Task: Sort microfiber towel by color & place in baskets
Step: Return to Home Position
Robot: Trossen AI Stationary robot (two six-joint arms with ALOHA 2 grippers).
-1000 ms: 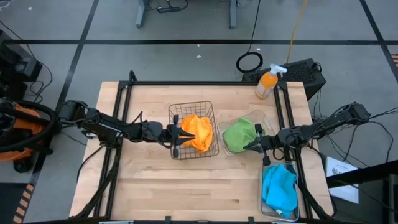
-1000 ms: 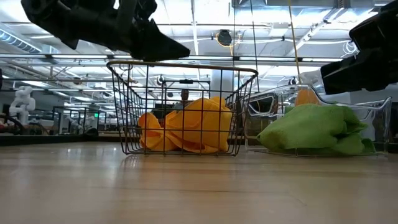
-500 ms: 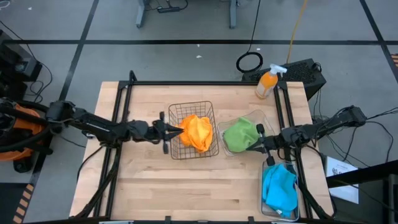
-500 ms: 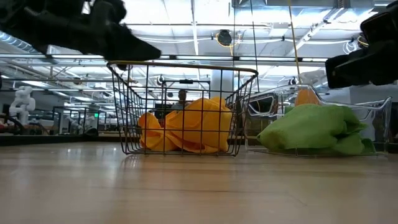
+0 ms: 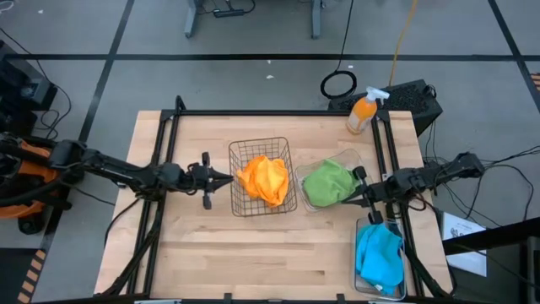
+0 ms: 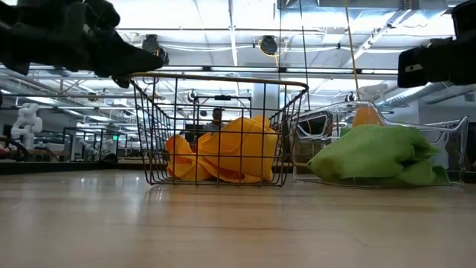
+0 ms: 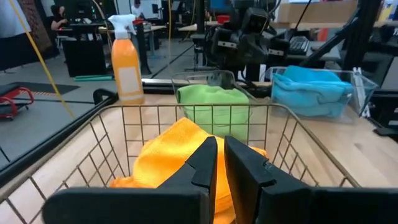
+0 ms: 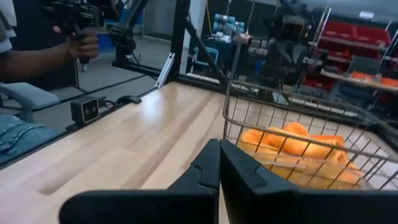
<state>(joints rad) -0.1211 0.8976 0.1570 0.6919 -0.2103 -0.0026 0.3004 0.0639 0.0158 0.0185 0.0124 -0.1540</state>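
Both arms are drawing back toward their own sides. The left gripper point(image 5: 225, 176) has cleared the copper-coloured square wire-mesh basket point(image 5: 234, 152) and hangs just outside it, while the right gripper point(image 5: 348, 199) eases off the clear squarish plastic tub point(image 5: 350, 157). Both sets of jaws are pinched all but closed, holding nothing. Sorting looks finished: orange microfiber towels point(image 5: 263, 177) in the basket, green microfiber towels point(image 5: 327, 181) in the tub, bright blue microfiber towels point(image 5: 380, 257) in the clear rectangular plastic bin point(image 5: 381, 293). The orange spray bottle point(image 5: 363, 114) stands well apart at the tabletop point(image 5: 194, 253) corner — nothing seems to block the retreat.

Overhead, table-level, wrist views; basket point(image 5: 253, 204) shared
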